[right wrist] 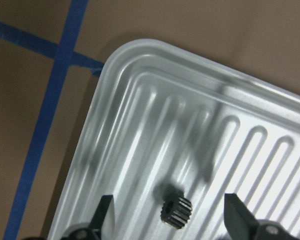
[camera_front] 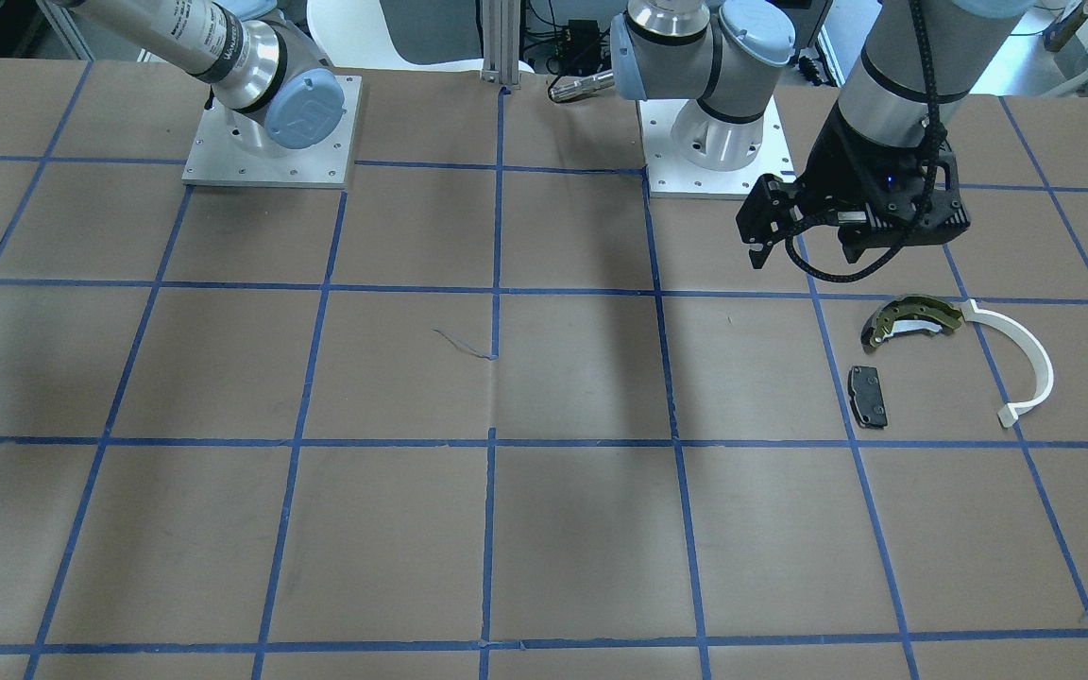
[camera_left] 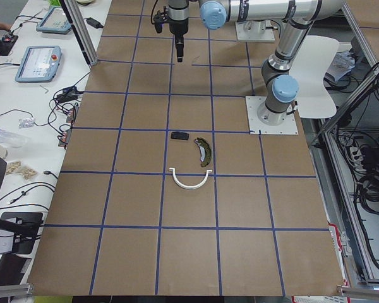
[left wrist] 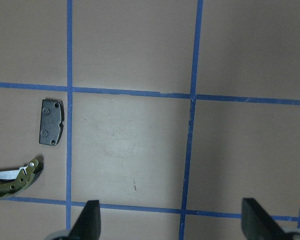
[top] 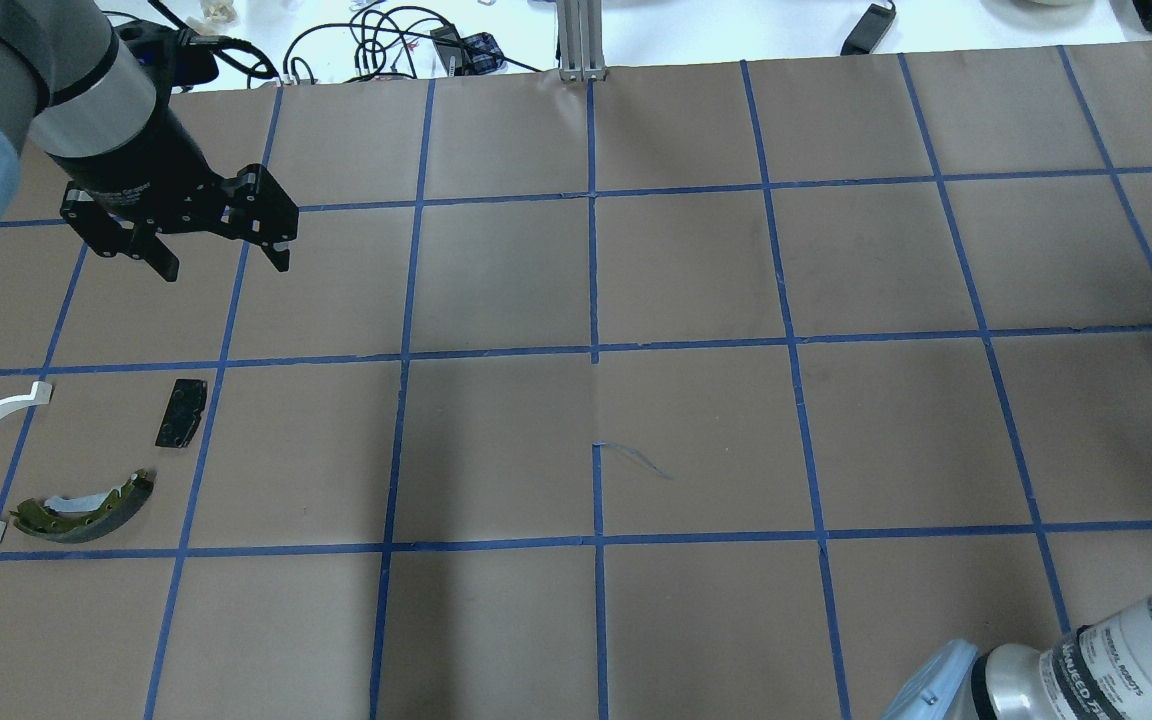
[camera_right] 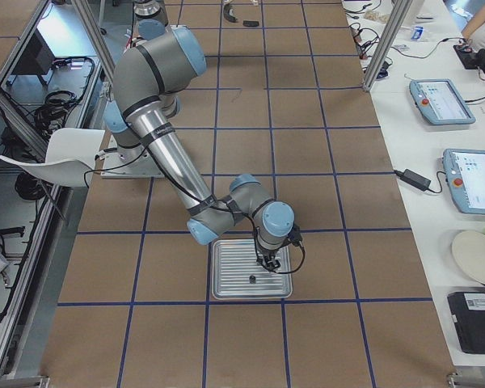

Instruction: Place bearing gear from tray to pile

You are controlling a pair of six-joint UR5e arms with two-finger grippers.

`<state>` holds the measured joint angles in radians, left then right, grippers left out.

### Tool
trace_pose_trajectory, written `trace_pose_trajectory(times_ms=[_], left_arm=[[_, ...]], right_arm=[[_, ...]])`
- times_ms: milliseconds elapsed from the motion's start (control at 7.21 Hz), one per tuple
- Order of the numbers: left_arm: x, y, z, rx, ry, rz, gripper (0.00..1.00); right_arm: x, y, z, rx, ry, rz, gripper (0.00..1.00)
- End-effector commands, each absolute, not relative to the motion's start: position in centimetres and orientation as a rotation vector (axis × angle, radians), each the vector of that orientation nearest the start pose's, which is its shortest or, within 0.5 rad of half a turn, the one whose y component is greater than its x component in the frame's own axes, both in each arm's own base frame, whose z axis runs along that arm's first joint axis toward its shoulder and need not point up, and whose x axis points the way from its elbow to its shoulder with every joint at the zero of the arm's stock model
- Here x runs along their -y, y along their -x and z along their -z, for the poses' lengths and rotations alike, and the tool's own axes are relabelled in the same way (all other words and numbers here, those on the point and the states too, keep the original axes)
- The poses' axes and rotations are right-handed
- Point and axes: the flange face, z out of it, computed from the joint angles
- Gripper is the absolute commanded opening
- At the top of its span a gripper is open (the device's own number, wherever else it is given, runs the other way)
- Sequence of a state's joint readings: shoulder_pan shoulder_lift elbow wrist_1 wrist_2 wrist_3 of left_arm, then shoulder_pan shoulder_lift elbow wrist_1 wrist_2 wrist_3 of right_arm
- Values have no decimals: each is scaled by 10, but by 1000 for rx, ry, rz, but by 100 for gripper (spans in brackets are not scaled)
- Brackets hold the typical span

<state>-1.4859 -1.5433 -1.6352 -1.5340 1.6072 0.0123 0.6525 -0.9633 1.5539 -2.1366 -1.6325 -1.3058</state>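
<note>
The bearing gear (right wrist: pixel 176 211), small, dark and toothed, lies on the ribbed metal tray (right wrist: pixel 140 55). My right gripper (right wrist: pixel 170 215) hangs open just above it, a finger on either side and neither touching. From the exterior right, the gripper (camera_right: pixel 265 260) stands over the tray (camera_right: pixel 226 293) and gear (camera_right: pixel 251 279). The pile lies far across the table: olive-and-black brake shoe (camera_front: pixel 912 316), white arc (camera_front: pixel 1026 359), black pad (camera_front: pixel 868 395). My left gripper (camera_front: pixel 804 257) hovers open and empty near the pile, a little toward the table's middle. Its wrist view shows the pad (left wrist: pixel 51 122) and shoe (left wrist: pixel 12 180).
Brown paper with blue tape grid lines covers the table (top: pixel 696 440). Two arm base plates (camera_front: pixel 270 170) (camera_front: pixel 667 184) sit at the robot's edge. A side bench with tablets (camera_right: pixel 440 101) and cables runs along the far edge. A white chair (camera_right: pixel 56 153) stands behind the robot.
</note>
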Motion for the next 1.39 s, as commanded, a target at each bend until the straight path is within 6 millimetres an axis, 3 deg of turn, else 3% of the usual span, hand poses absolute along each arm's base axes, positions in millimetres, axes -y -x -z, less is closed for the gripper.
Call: trace_pose_trajectory(times_ms=[0,139,416,694,832,971,1110,1249], left_arm=[[488,88,-473,-3103,114,-5,100],[489,87,-472,-3103,119,-8,100],[489,86,-471,-3101,119,-10,100],[488,86,-471,-3100,114,-10,100],[488,86,-473,-3098,112,-6,100],[486,86,-475,-3098,114,1,100],[487,87,-477,-3102,115,11,100],[485,88,-478,-3102,112,11,100]], right_arm=[[503,455,-185,-3103,606,-146,66],[504,456,-177,-3102,606,-155,59],[503,458,-179,-3117,602,-174,26],[503,458,-181,-3120,578,-173,2],[507,455,-186,-3124,568,-171,0],[511,443,-217,-3161,537,-142,1],[536,396,-259,-3154,614,-116,1],[562,333,-289,-3162,590,-102,1]])
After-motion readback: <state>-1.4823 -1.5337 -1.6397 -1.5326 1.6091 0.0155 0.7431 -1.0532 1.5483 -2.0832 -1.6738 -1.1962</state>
